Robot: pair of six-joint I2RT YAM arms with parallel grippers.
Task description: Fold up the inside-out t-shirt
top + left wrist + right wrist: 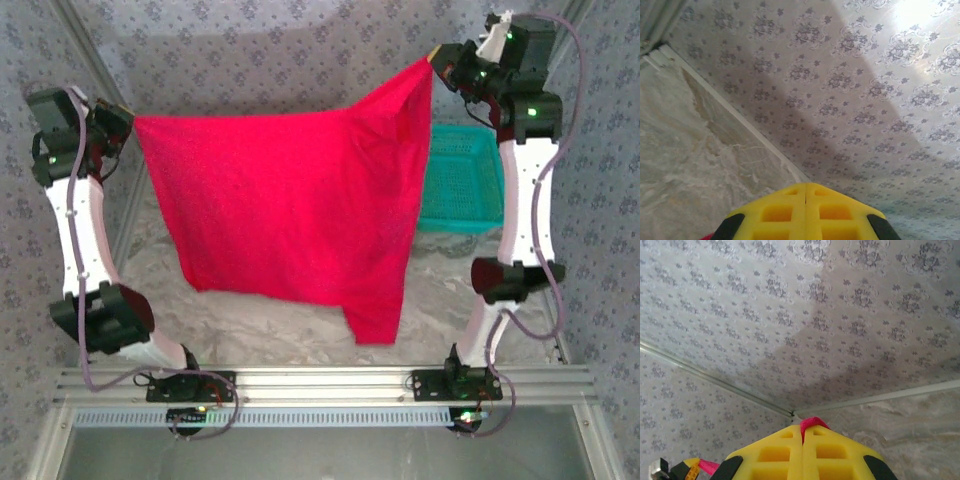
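The red t-shirt point(290, 200) hangs spread in the air between my two raised grippers, its lower edge drooping toward the table and one long flap reaching down at the right point(378, 320). My left gripper point(126, 122) pinches the shirt's upper left corner. In the left wrist view its yellow fingertips point(805, 186) are pressed together, with a sliver of red at the bottom left edge point(706, 236). My right gripper point(436, 60) holds the upper right corner, higher and farther back. In the right wrist view a nub of red cloth point(810, 422) pokes out between its shut yellow fingers point(802, 429).
A teal mesh basket point(465, 180) sits at the back right, partly behind the shirt. The table point(240, 320) has a pale marbled top. Patterned walls close in the back and sides, with metal frame posts point(95, 60) at the corners.
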